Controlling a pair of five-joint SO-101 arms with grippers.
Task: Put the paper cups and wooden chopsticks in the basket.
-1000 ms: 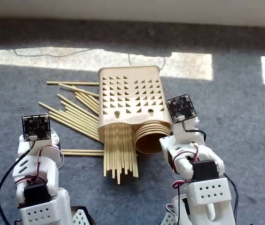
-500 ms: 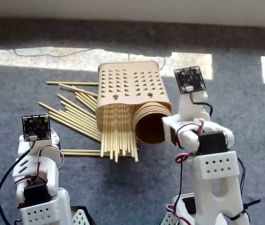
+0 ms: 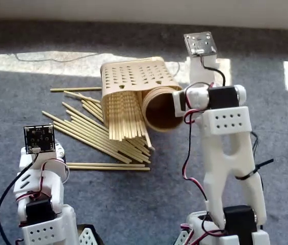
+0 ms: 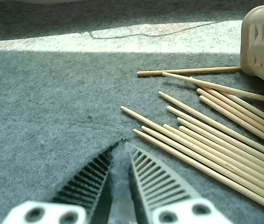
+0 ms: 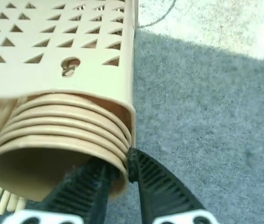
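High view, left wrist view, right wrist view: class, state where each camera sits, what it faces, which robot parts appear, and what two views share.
High view: fixed above and behind the arms, looking down at basket, paper cups and chopsticks; left arm and right arm show.
Left wrist view: on the left wrist, looking past the shut left gripper at chopsticks.
Right wrist view: on the right wrist, facing the right gripper clamped on the paper cups' rim.
Shared: both wrist views show the basket.
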